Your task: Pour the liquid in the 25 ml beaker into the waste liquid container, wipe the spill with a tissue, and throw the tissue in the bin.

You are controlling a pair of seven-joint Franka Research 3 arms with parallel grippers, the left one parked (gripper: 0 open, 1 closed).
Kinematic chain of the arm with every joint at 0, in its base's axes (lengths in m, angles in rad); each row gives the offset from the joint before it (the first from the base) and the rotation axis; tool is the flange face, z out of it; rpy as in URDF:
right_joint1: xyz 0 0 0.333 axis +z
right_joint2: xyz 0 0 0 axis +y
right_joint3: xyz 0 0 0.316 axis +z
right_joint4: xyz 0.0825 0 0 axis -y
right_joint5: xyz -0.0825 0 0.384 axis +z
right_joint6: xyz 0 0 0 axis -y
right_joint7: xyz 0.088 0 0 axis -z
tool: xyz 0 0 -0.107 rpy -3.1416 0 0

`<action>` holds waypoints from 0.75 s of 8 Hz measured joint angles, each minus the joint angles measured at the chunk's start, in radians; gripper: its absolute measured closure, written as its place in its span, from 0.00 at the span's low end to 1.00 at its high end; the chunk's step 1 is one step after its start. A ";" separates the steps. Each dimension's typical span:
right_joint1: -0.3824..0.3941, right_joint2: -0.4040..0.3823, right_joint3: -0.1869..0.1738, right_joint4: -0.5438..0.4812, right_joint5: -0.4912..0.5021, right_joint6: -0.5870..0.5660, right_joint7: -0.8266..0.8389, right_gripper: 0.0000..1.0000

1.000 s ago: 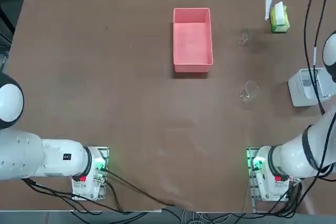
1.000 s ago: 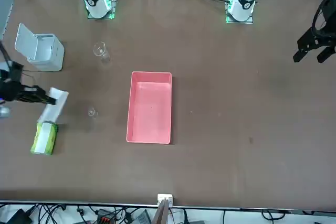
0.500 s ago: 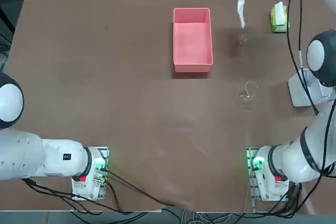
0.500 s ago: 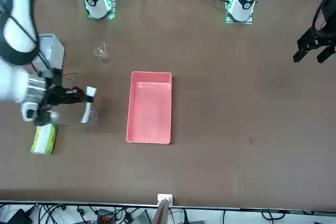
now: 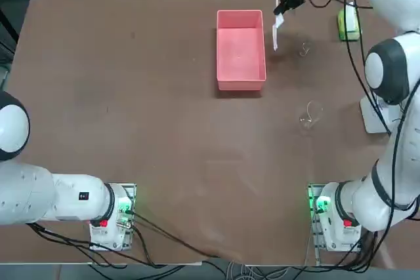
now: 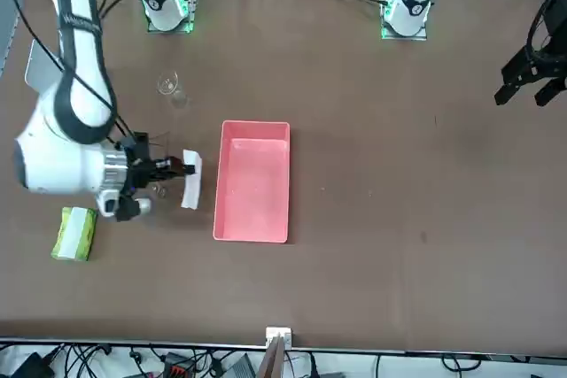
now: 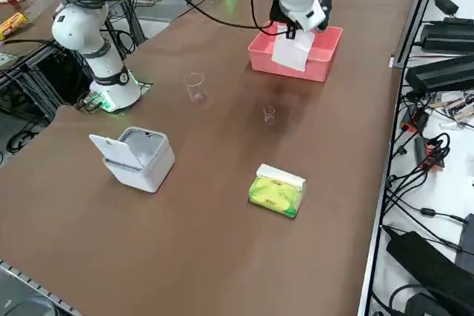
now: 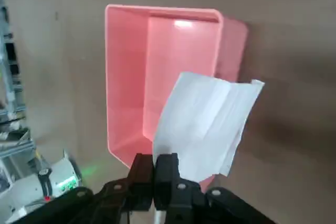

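Bin [image 5: 375, 111], lid open, being left near right edge of table. Larger beaker [image 5: 311, 113] nearer middle. Small beaker [image 5: 304, 49] farther off, just beside pink tray [image 5: 240, 80]. Tissue [image 5: 275, 31] being held dangling between tray and small beaker by right gripper [image 5: 283, 6], jaws clenched on it. Tissue pack [image 5: 348, 23] farthest.

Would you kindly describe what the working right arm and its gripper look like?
The right arm is glossy white, built of rounded, tubular segments with dark rings at the joints. Black cables run loosely along it. Its base sits on a plate lit with green lights and red parts. The right gripper is black, with two slim black fingers.
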 joint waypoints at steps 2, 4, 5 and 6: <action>0.001 0.033 -0.004 -0.053 0.090 0.014 -0.215 0.97; -0.003 0.038 -0.009 -0.089 0.117 0.013 -0.345 0.97; -0.007 0.038 -0.009 -0.100 0.118 0.012 -0.377 0.97; -0.009 0.039 -0.009 -0.110 0.119 0.012 -0.399 0.97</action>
